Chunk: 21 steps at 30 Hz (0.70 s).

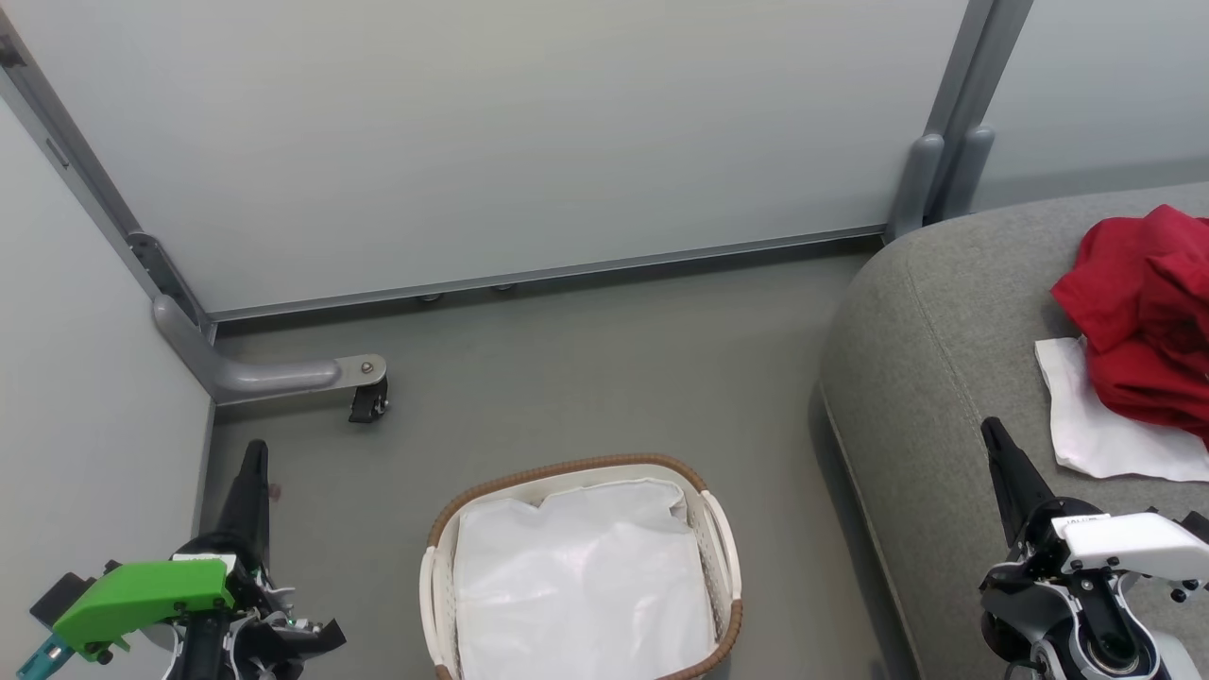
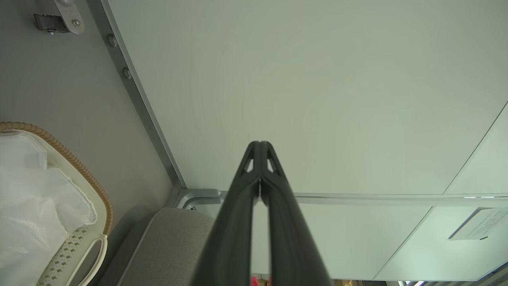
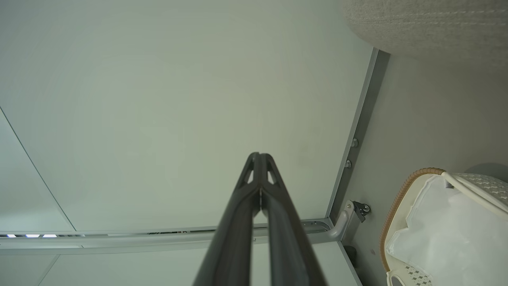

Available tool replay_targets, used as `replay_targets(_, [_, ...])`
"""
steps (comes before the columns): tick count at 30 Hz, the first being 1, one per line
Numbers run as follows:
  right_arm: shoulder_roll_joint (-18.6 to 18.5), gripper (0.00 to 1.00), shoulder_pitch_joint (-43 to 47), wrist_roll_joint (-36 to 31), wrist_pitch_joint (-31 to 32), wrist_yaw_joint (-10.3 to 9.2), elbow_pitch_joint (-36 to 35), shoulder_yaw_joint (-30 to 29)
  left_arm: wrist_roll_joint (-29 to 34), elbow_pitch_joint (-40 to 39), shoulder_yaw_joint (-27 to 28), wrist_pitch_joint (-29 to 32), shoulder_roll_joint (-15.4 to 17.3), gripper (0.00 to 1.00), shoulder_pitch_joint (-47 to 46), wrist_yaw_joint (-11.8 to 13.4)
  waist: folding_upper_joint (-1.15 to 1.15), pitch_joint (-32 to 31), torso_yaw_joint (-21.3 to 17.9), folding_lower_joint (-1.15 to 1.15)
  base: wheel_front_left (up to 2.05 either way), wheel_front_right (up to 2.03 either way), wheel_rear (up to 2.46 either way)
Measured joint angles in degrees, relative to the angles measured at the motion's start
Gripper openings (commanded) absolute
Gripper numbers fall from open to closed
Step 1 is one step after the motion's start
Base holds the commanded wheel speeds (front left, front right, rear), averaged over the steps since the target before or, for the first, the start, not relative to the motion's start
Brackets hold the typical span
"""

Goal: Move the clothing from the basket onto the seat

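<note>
- The clothing (image 1: pixel 1143 312) is lying as a red heap on the seat (image 1: pixel 926 378), at about 3 o'clock in the head view, with a white piece of fabric poking out beneath it.
- The basket (image 1: pixel 567 467) is sitting on the floor at 6 o'clock, showing just its white liner (image 1: pixel 576 576).
- Judging by that, the transfer is looking finished. Doing this step well is meaning checking the liner's folds for red cloth and leaving the liner alone.
- The left pincer (image 1: pixel 251 467) is hanging at 8 o'clock with fingers pressed together, gripping and touching nothing.
- The right pincer (image 1: pixel 999 451) is hovering at 4 o'clock over the seat's edge, likewise closed and empty.
</note>
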Motion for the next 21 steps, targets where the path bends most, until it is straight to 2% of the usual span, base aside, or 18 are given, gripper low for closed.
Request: replay_targets(21, [0.0, 0.00, 0.0, 0.0, 0.0, 0.00, 0.0, 0.0, 0.0, 0.0, 0.0, 0.0, 0.0, 0.00, 0.0, 0.0, 0.00, 0.0, 0.0, 0.00, 0.00, 0.00, 0.00])
